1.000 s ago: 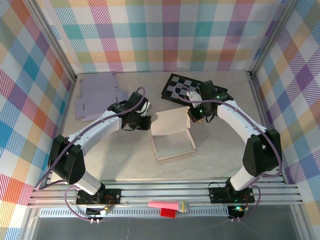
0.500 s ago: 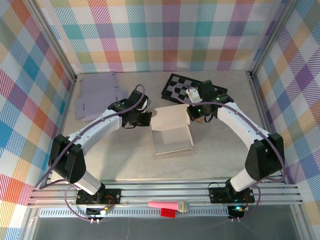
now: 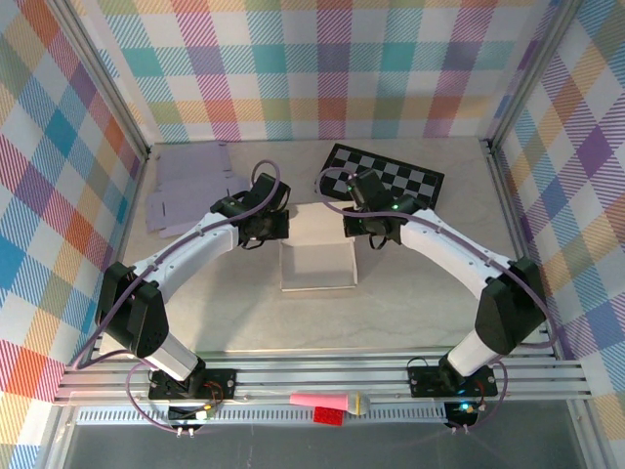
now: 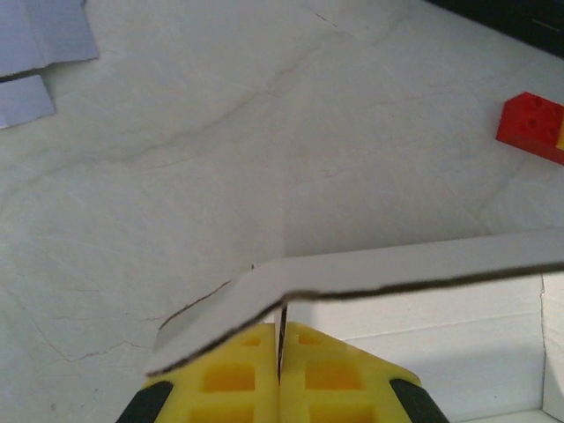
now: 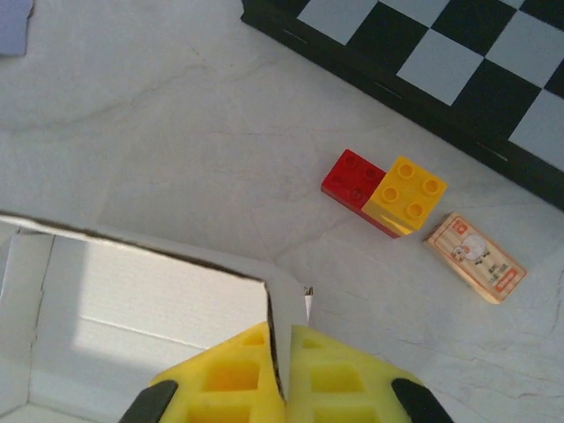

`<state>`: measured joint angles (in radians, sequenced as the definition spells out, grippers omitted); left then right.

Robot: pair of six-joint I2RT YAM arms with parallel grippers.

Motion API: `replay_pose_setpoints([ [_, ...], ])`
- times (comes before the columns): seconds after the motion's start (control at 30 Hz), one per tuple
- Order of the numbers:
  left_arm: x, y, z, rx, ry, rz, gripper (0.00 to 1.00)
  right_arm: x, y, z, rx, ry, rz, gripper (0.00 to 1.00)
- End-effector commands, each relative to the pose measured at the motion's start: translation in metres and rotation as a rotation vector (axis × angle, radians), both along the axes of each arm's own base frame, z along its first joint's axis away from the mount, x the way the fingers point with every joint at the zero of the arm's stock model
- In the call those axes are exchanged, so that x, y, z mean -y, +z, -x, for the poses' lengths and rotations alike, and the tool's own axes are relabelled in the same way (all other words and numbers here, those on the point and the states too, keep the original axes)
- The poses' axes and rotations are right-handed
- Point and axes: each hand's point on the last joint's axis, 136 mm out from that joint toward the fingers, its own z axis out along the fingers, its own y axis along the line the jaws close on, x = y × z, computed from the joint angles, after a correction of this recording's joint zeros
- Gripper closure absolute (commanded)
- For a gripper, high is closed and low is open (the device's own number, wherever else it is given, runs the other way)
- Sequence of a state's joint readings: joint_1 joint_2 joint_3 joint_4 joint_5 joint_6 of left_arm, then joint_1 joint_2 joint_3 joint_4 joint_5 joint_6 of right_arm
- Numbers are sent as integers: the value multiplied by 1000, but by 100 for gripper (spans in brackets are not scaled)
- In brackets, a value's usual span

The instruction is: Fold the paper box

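Standing in the middle of the table (image 3: 420,303), the box (image 3: 317,266) is gripped at its far corners: its wall edge is pinched by the clenched left gripper (image 4: 280,339) and by the clenched right gripper (image 5: 280,339). The walls are probably being raised; next, they must be folded inward evenly. From above, how the jaws stand cannot be seen.

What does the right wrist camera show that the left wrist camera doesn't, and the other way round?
Right wrist, not left wrist: the right gripper shut on a wall of the paper box, a small printed wooden block, and the black and white squares of the checkerboard.

Left wrist, not right wrist: the left gripper shut on a box wall, beside a bent flap.

Both: the paper box, the red brick and the marbled tabletop.
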<state>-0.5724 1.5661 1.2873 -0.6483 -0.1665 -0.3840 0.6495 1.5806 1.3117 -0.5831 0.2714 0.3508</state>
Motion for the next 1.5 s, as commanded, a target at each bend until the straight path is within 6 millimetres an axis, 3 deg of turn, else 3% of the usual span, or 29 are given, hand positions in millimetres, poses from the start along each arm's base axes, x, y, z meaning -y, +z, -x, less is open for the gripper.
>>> replay_pose_setpoints([
  [0.0,1,15,-16,76,40,49,100,-13,9,-19,31,-132,-96,100],
  [0.23,-13,20,-42,175,87,118,100,-35,14,-40,95,-117,-189,100],
  [0.4,-3,24,-47,292,35,224,100,-47,15,-42,129,-128,-308,100],
  [0.6,-7,24,-34,385,37,306,100,-53,17,-29,197,-72,-371,100],
  [0.77,-7,20,-23,406,20,356,100,-50,1,-15,179,-53,-380,100],
  [1.0,-9,12,-2,430,13,425,100,-51,-1,3,208,-13,-404,100],
  [1.47,-8,-14,41,426,-15,441,100,-49,-24,34,228,59,-344,100],
])
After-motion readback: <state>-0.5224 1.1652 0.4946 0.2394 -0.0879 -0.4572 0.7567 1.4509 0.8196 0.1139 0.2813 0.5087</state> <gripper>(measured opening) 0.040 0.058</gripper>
